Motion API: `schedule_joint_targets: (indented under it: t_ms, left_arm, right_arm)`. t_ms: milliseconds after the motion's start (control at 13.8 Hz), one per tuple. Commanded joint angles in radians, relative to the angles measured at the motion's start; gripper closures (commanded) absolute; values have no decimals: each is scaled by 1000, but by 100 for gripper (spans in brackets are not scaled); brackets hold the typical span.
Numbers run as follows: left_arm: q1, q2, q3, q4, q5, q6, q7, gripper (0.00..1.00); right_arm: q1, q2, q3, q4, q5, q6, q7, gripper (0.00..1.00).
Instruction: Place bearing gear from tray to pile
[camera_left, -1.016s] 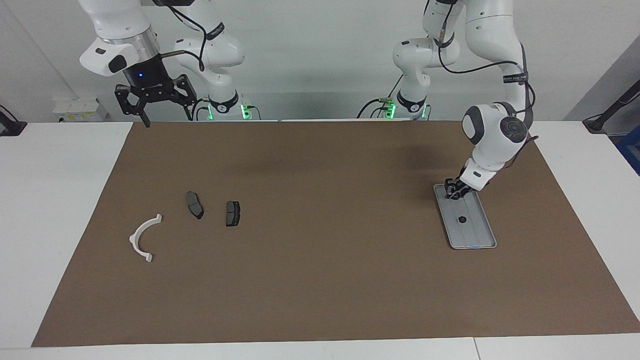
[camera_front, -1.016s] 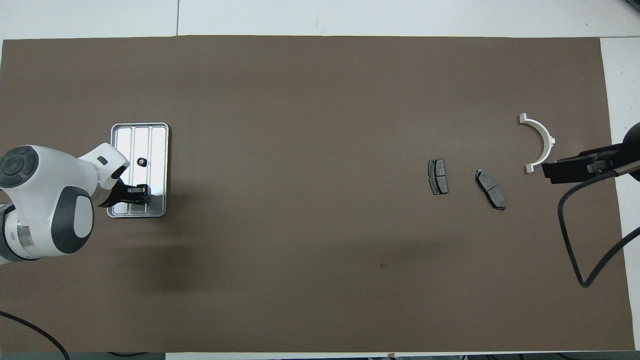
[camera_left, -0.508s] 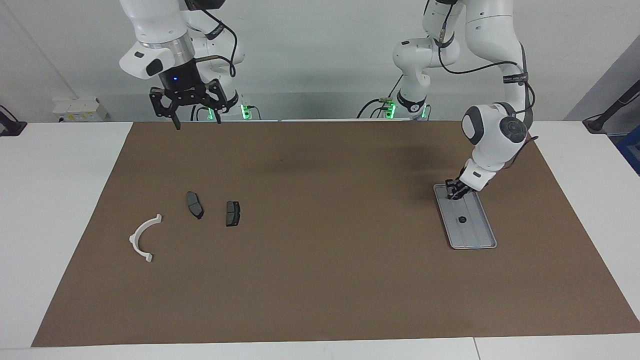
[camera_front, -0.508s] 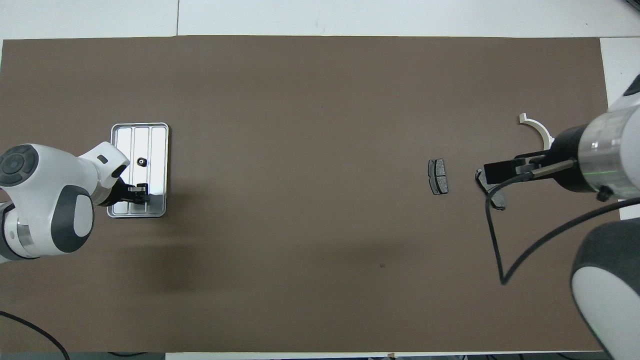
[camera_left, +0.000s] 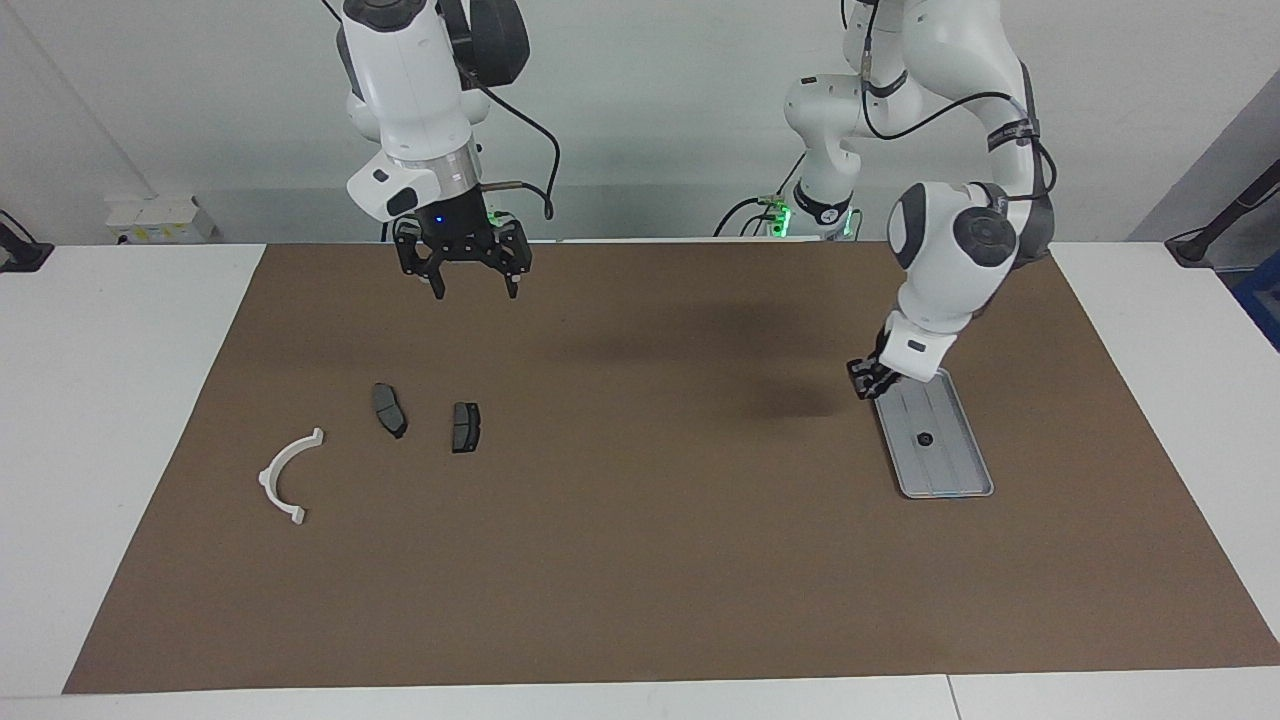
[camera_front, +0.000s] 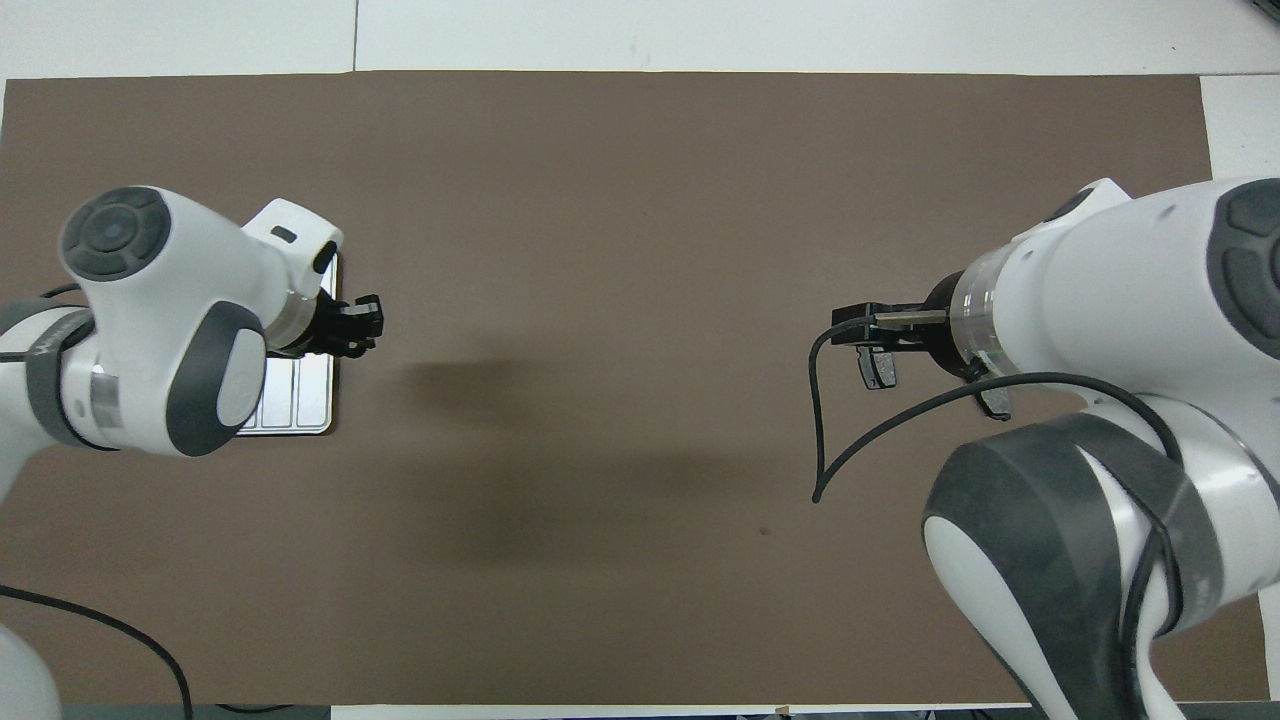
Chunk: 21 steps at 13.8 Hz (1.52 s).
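Both arms swung inward — left gripper (camera_left: 868, 381) state unclear, right gripper (camera_left: 464, 283) spread, empty

The flat ribbed silver metal tray (camera_left: 935, 440) looks smooth, with a dull sheen. The brown table mat (camera_left: 640, 560) is matt — paper-like. The white half-ring plastic bracket (camera_left: 284, 474) looks smooth; the 2 dark grey brake pads (camera_left: 389, 409) matt.

Tray (camera_left: 950, 470) lies on the surface (camera_left: 640, 560) toward the left arm's end; bearing gear (camera_left: 925, 438) sits in it, mid-tray. Pile lies well apart, toward the right arm's end: two brake pads (camera_left: 389, 410) (camera_left: 466, 427) side by side, bracket (camera_left: 286, 477) beside them, farther from the robots and nearest the surface's end.
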Motion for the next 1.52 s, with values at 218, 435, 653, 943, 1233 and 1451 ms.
schedule_joint_targets:
  t_ms: [218,435,653,943,1233,1451]
  left_arm:
    - [-258,238,20,269,-15,-24,-347,92]
    - [-331,269,18,213,-6,75,-465,92]
    - [-355,280,17,163,-12,181,-498,92]
    - [-369,289,18,154,-12,207,-510,92]
    - [-397,323,21,153,-12,200,-521,91]
    - [-395,325,26,171,-5,172,-521,1]
  right_arm:
    - [0,86,-4,-46,12,97,60,0]
    - [13,103,-5,-46,3,109,76,0]
    - [13,103,-5,-46,2,111,76,0]
    - [13,103,-5,-46,2,111,86,0]
    - [14,103,-5,-46,2,111,109,0]
    - [14,103,-5,-46,2,109,109,0]
